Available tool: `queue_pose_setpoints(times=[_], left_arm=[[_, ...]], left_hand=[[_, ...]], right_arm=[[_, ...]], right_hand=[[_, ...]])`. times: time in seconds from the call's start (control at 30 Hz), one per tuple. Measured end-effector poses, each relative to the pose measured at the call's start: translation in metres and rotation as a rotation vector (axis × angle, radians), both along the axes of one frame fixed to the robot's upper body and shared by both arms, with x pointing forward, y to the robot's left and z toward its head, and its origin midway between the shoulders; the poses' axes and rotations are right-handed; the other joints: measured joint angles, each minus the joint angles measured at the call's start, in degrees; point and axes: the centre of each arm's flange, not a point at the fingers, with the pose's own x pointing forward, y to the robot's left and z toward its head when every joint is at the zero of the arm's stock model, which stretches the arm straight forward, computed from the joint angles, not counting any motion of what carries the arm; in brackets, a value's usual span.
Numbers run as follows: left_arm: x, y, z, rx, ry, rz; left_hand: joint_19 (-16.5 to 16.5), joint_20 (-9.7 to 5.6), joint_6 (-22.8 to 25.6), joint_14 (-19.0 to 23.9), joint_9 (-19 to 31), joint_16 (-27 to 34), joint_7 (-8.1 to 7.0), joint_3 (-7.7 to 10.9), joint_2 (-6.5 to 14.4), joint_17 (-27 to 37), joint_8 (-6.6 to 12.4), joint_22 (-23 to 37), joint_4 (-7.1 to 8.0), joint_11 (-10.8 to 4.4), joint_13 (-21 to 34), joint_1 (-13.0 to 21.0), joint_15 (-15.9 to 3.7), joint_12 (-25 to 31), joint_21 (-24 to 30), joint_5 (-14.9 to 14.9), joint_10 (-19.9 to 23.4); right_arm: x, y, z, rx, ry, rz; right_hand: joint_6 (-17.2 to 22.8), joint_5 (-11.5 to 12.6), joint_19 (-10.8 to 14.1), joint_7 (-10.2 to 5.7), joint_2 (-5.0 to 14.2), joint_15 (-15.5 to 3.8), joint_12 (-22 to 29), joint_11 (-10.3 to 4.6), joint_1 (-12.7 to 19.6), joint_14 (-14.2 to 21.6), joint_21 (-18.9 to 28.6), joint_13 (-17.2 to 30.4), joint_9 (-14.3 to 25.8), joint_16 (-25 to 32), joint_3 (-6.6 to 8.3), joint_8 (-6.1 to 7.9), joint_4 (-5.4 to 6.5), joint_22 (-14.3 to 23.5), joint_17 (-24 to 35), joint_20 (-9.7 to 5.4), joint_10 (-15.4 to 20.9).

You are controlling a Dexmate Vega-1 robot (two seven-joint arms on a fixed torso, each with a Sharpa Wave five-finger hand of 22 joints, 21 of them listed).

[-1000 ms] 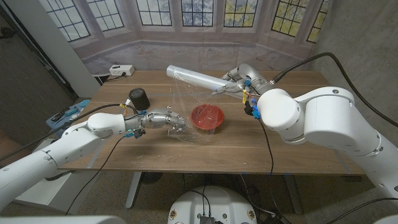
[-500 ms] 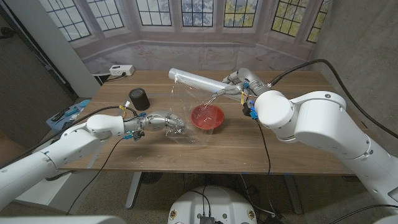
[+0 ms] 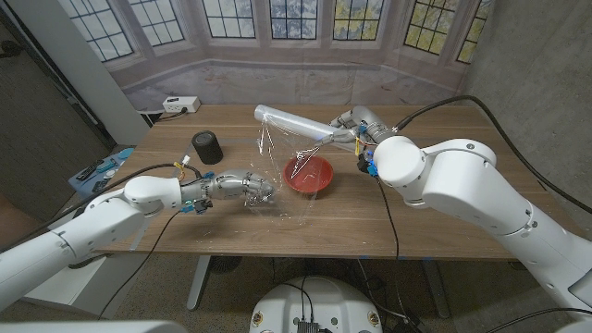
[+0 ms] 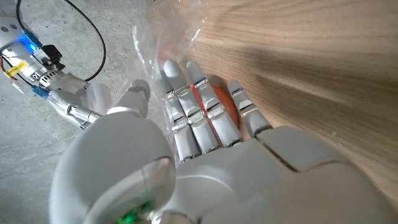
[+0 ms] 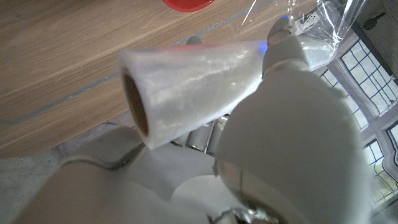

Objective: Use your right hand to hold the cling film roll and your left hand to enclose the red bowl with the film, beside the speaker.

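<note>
Right hand (image 3: 351, 129) grips cling film roll (image 3: 294, 121), raised over far side of red bowl (image 3: 308, 173) at counter (image 3: 435, 213) centre; speaker (image 3: 207, 147) far-left of bowl. Left hand (image 3: 252, 188) fingers (image 4: 186, 106) pinch film sheet (image 3: 282, 171) just left of bowl, apparently.

Risks: sheet bunches, clings to itself; slips from pinch; drag tips bowl.

Versus 1.0 s ago: left hand nearer, sheet stretched longer, roll shifted slightly right.

Left hand (image 3: 252, 189) low over the table, fingers part open; right hand (image 3: 349, 128) raised, fingers wrapped.
</note>
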Motion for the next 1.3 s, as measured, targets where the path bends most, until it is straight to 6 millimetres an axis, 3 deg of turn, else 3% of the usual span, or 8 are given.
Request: queue_pose_setpoints(times=[0.03, 0.5, 1.0, 1.3], left_arm=[[-0.001, 0.000, -0.001, 0.002, 0.002, 0.000], [-0.003, 0.004, -0.003, -0.037, 0.018, 0.020], [-0.005, 0.004, -0.003, -0.042, 0.030, 0.029], [-0.006, 0.006, -0.008, -0.054, 0.047, 0.057]], left_hand=[[0.0, 0.00, 0.0, 0.0, 0.0, 0.0, 0.00, 0.00, 0.0, 0.0, 0.00, 0.0, 0.00, -0.08, 0.0, 0.0, 0.00, 0.0, 0.0, 0.0, -0.1], [-0.2, -0.21, -0.1, 0.0, 0.0, -0.4, -0.11, 0.00, 0.0, 0.0, 0.21, 0.0, -0.01, -0.07, 0.8, 0.0, 0.00, 0.2, 0.0, 0.0, -0.1], [-0.2, -0.21, -0.3, 0.2, 0.3, -0.4, -0.50, 0.01, 0.0, 0.3, 0.65, 0.0, -0.02, -0.06, 1.7, 0.0, -0.21, 0.2, 0.0, 0.0, -0.1], [-0.2, -0.21, -0.3, 0.4, 0.5, -0.4, -0.50, 0.17, 0.0, 0.3, 0.86, 0.0, 0.14, -0.05, 2.1, 0.0, -0.42, 0.4, 0.0, 0.0, -0.1]], right_arm=[[0.009, -0.002, -0.003, 0.000, 0.015, -0.014], [0.040, -0.008, -0.005, 0.001, 0.032, -0.034], [0.057, -0.012, -0.007, 0.006, 0.038, -0.040], [0.078, -0.021, -0.016, 0.008, 0.066, -0.073]], right_hand=[[0.0, -0.2, 0.0, 0.00, 0.01, 0.00, 0.0, 0.00, 0.0, 0.0, 0.0, 0.0, 0.0, 0.0, 0.00, -0.01, 0.00, 0.0, 0.0, 0.00, 0.0], [0.0, -0.2, -0.5, 0.00, 0.12, -0.21, -0.2, 0.00, -0.1, 0.2, 0.4, 0.0, 0.1, -0.5, 0.00, 0.01, 0.00, 0.0, -0.1, 0.11, 0.0], [-0.3, -0.2, -0.5, -0.31, 0.12, -0.18, -0.4, -0.01, -0.1, 0.2, 0.4, 0.0, 0.3, -0.7, 0.00, 0.01, 0.00, 0.0, -0.1, 0.12, 0.0], [-0.3, -0.2, -0.7, -0.31, 0.35, -0.10, -0.5, -0.01, -0.4, 0.3, 0.9, 0.3, 0.3, -0.9, -0.23, -0.06, 0.23, 0.0, -0.4, 0.32, 0.0]])
